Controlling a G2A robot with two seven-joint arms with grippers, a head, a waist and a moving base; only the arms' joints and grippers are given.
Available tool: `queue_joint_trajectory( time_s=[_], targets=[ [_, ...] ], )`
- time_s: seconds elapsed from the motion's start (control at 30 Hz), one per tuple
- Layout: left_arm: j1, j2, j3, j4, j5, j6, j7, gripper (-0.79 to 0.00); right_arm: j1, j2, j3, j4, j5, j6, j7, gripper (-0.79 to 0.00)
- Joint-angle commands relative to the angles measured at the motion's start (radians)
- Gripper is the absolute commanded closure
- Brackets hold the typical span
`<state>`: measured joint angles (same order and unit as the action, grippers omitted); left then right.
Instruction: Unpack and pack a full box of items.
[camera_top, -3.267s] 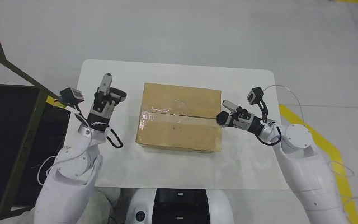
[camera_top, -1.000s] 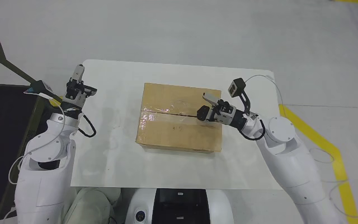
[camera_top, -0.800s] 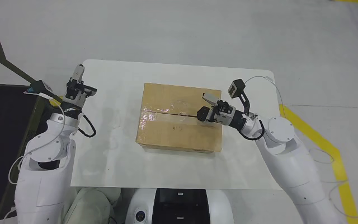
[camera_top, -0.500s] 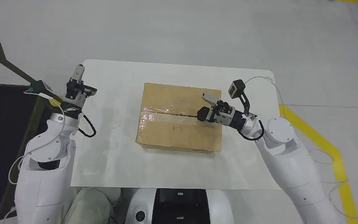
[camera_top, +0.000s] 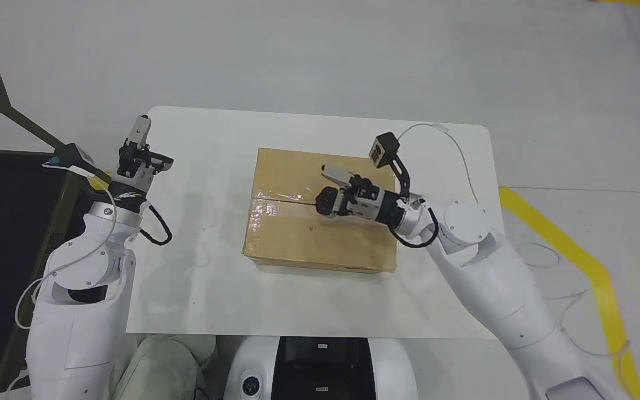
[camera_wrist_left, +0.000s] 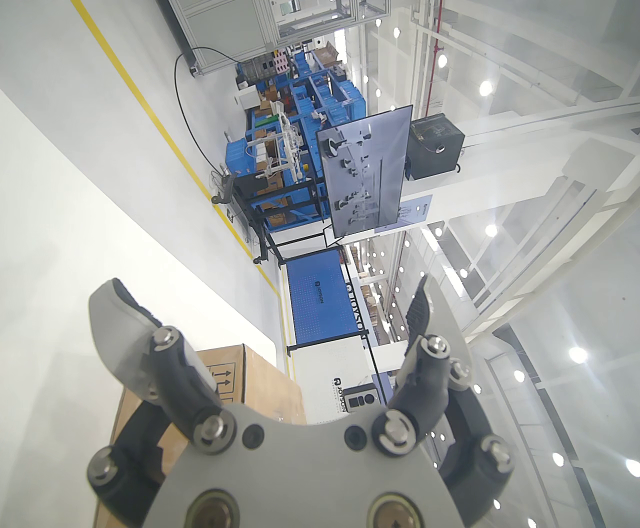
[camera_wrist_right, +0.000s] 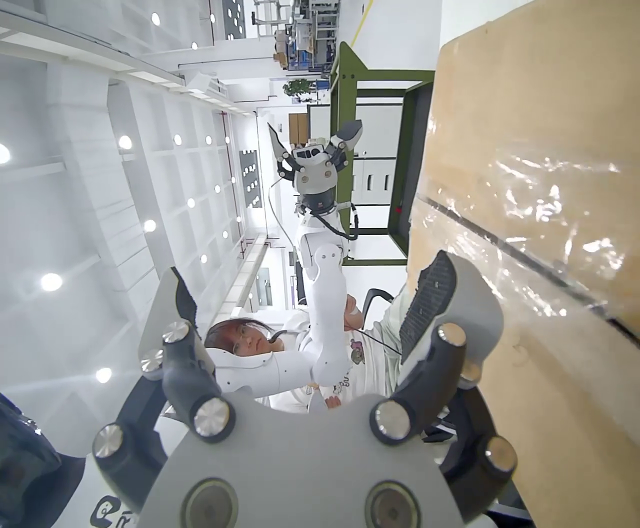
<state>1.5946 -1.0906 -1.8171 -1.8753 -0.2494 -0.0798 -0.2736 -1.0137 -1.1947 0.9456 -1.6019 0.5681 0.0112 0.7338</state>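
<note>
the brown cardboard box (camera_top: 290, 230), its top seam sealed with clear tape (camera_top: 283, 199), sits shut in the middle of the white table (camera_top: 450, 290). my right gripper (camera_top: 328, 192) hangs over its top by the seam, opened wide, holding nothing; whether it touches the cardboard i cannot tell. my left gripper (camera_top: 148, 143) is raised at the table's left edge, well apart from the box, also wide and empty.

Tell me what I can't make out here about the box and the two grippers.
- What is inside the box: top view, its closed flaps cover the contents.
- Whether the right gripper touches the tape seam: top view, its own fingers cover the spot.
- Most of the box: left wrist view, the left gripper and the picture's edge cut it off.
</note>
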Motion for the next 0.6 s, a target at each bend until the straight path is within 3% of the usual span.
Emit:
queue_joint_trajectory(
  time_s=[0.0, 0.47, 0.57],
  targets=[
    [0.000, 0.000, 0.000, 0.000, 0.000, 0.000, 0.000, -0.785, 0.011, -0.008, -0.016, 0.015, 0.010, -0.009, -0.010, -0.785],
    [0.000, 0.000, 0.000, 0.000, 0.000, 0.000, 0.000, -0.785, 0.005, -0.014, -0.024, 0.006, 0.038, -0.028, -0.020, -0.785],
    [0.000, 0.000, 0.000, 0.000, 0.000, 0.000, 0.000, -0.785, 0.045, -0.030, -0.067, 0.021, 0.035, -0.008, -0.018, -0.785]
  ],
)
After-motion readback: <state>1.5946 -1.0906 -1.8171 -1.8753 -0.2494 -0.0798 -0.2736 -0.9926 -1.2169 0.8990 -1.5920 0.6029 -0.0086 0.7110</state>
